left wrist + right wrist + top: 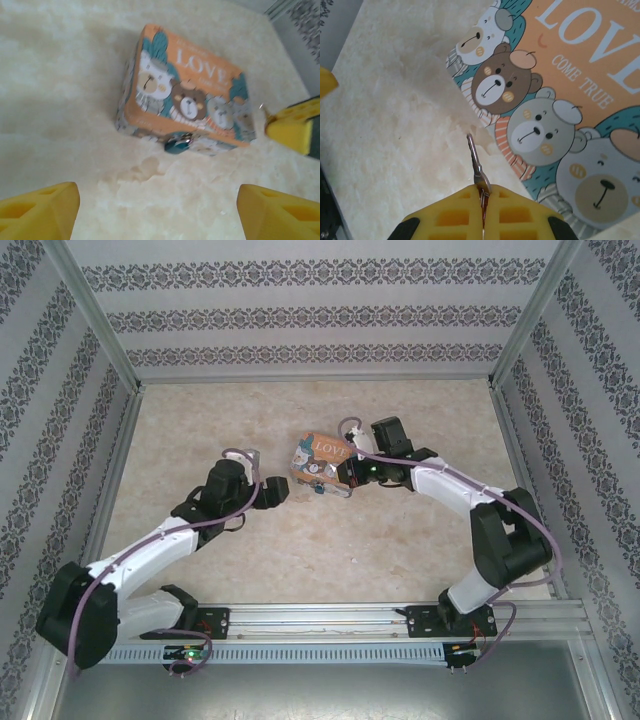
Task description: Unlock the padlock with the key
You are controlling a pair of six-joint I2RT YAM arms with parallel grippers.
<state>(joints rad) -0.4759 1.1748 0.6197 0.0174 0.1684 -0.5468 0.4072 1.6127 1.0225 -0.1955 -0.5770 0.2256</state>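
The right hand (484, 201) was clamped shut, its two yellow fingers pressed together on the one key (476, 159). The key's thin silvery blade stuck out ahead of the fingertips over the pale worktop (395, 125), with its tip just beside the edge of the box (570, 75). From overhead, this hand (352, 472) sat against the box's right end.

The left hand (160, 215) stood wide open with nothing in it, its two yellow fingers (40, 210) spread to either side of its wrist view. From above it (275, 490) lay to the left of the box, apart from it.

There was one padlock (177, 142), tiny, with a dark blue-teal body. It hung at the lower edge of the box's side wall, on the side facing the left hand. It lay ahead of that hand, roughly in line with the gap between the open fingers, not touching either. A finger of the right hand (295, 125) showed off to the padlock's right, past the box's corner.

There was one box (322, 462), orange-lidded, printed with cartoon bears and the word LOVE, lying flat near the middle of the worktop between the two arms.
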